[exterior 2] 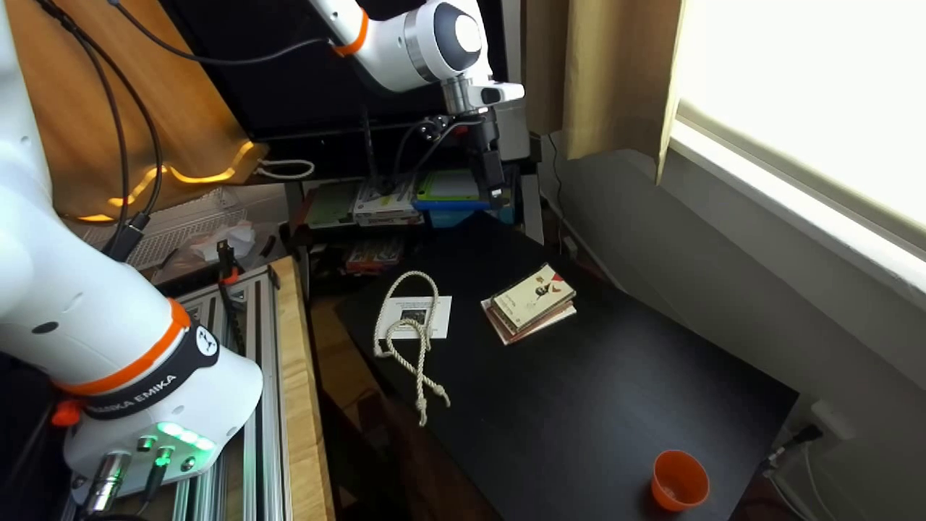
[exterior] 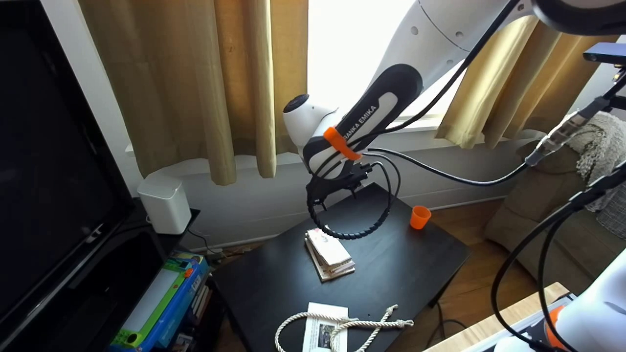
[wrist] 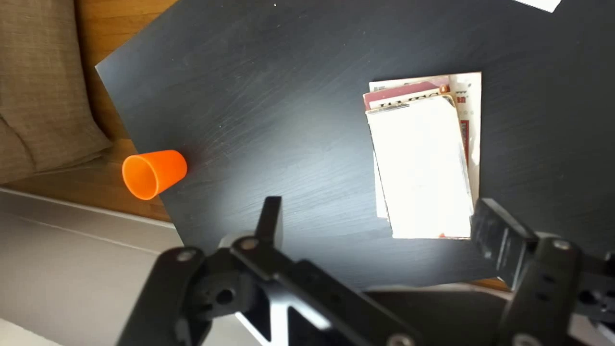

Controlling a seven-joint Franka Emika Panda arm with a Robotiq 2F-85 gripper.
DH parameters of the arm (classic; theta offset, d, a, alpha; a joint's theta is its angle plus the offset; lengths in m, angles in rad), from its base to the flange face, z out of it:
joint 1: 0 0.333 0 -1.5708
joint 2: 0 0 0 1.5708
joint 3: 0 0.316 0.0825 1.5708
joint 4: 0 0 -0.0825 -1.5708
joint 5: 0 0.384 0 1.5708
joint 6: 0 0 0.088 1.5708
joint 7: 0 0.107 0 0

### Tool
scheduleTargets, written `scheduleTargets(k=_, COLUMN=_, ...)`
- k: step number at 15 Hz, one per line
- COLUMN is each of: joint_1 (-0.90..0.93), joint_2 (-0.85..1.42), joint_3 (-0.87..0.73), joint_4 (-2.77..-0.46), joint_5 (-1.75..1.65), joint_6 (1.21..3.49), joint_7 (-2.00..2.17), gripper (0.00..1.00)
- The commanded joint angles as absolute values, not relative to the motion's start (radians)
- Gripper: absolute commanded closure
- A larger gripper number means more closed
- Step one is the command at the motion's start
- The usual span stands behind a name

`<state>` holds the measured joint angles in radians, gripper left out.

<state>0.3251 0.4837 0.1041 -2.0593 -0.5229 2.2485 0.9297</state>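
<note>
My gripper [wrist: 383, 216] is open, its fingers wide apart with nothing held between them. It hangs above the black table [exterior: 274, 274]. Nearest to it is a small stack of thin books [wrist: 423, 168], lying below and beyond the fingertips in the wrist view; the top cover is washed out by glare there. In an exterior view the same stack [exterior 2: 532, 300] shows a cream cover with a red corner. An orange cup [wrist: 166, 170] stands near a table corner, apart from the gripper. A knotted rope [exterior: 386, 323] lies across a white printed sheet [exterior: 325, 310].
A large black TV [exterior: 49, 146] and a white box-shaped device [exterior: 166, 203] stand beside the table, above shelves with colourful boxes [exterior 2: 456, 186]. Curtains [exterior: 190, 88] and a window sill run along the wall. A sofa [exterior: 523, 234] sits past the cup. Loose cables hang from the arm.
</note>
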Motion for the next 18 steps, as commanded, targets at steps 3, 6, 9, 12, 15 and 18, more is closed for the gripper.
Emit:
scheduleTargets(k=3, joint_1=0.428, joint_2=0.636, joint_3=0.046, joint_4=-1.967, joint_5=-0.578, joint_6=2.275, joint_7=0.964, gripper=0.00)
scheduleTargets(k=6, joint_1=0.460, joint_2=0.738, joint_3=0.015, joint_4=-1.907, joint_5=-0.593, joint_6=2.302, joint_7=0.964, gripper=0.00)
scheduleTargets(k=9, joint_1=0.484, joint_2=0.837, joint_3=-0.028, joint_4=-1.837, joint_5=-0.624, joint_6=2.334, joint_7=0.965, gripper=0.00)
scheduleTargets(k=12, joint_1=0.478, joint_2=0.827, joint_3=-0.024, joint_4=-1.848, joint_5=-0.583, joint_6=2.315, joint_7=0.936, gripper=0.00)
scheduleTargets(k=15, joint_1=0.483, joint_2=0.865, joint_3=-0.028, joint_4=-1.813, joint_5=-0.581, joint_6=2.316, joint_7=0.934, gripper=0.00)
scheduleTargets(k=18, joint_1=0.469, joint_2=0.896, joint_3=-0.019, joint_4=-1.786, joint_5=-0.567, joint_6=2.331, joint_7=0.919, gripper=0.00)
